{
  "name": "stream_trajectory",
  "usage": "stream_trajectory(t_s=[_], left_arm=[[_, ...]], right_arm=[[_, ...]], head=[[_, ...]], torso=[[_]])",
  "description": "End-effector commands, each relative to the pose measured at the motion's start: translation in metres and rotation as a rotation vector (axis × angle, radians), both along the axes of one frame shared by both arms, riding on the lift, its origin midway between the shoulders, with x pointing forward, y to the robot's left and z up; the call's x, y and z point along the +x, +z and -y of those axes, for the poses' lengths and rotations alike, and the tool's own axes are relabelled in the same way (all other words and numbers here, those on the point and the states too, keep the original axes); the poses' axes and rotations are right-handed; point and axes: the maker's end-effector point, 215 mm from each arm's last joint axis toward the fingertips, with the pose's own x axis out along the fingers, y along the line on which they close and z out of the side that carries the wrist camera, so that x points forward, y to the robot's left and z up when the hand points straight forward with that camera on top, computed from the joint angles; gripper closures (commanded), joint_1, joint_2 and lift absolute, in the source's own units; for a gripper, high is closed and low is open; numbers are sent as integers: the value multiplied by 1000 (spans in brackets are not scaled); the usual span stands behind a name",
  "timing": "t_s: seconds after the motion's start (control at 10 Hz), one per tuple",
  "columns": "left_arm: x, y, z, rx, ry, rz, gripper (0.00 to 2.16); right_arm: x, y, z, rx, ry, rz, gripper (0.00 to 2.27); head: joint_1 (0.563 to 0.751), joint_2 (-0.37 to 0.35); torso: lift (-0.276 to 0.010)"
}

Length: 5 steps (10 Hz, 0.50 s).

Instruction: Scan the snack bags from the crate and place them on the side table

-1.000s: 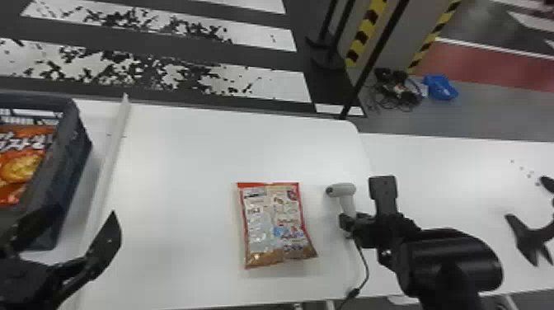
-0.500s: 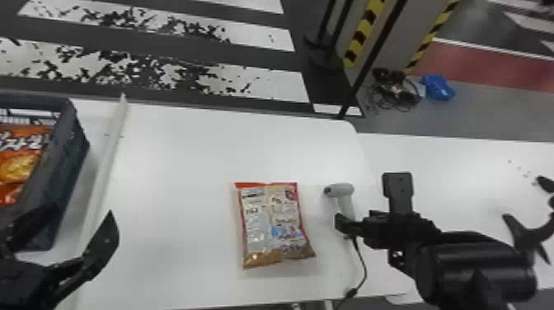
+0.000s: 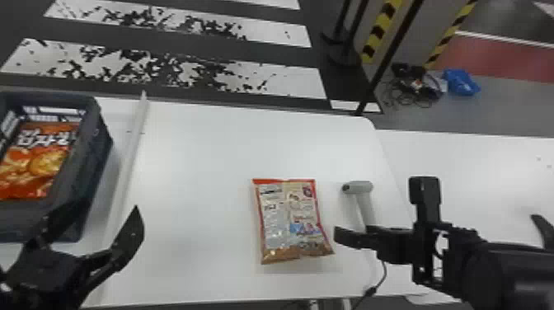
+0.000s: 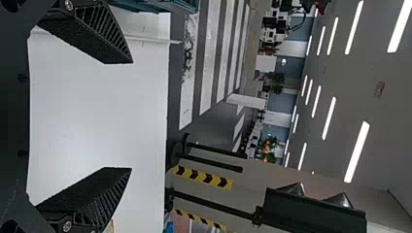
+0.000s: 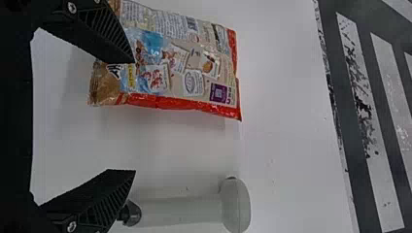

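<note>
Back side up, a snack bag lies flat on the white table, left of the grey scanner. My left gripper is over the table's left part beside the crate, which holds orange snack bags. In the left wrist view, the left gripper is open and empty. My right gripper is by the scanner's handle. In the right wrist view, the right gripper stands open, one finger over the bag's end, the other by the scanner's handle end.
A pale raised strip crosses the table right of the crate. Another white surface adjoins on the right, with a dark curved object at the view's edge. A cable runs to the near edge. Dark poles stand behind.
The head view has swung a little left. Measured against the scanner, my right wrist has shifted right. The bag and the scanner have stayed put on the table.
</note>
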Motion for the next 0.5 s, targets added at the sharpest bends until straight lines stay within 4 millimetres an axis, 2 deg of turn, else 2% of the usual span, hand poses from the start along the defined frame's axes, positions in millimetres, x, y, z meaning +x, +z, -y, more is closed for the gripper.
stream_trajectory(t_s=[0.0, 0.4], left_arm=[[0, 2, 1, -1, -2, 4, 83], [0, 3, 3, 0, -10, 4, 83]], right_arm=[[-3, -3, -16, 49, 15, -9, 90], [3, -29, -46, 110, 66, -64, 90]], head=[[695, -156], [695, -105]], torso=[[-50], [-50]])
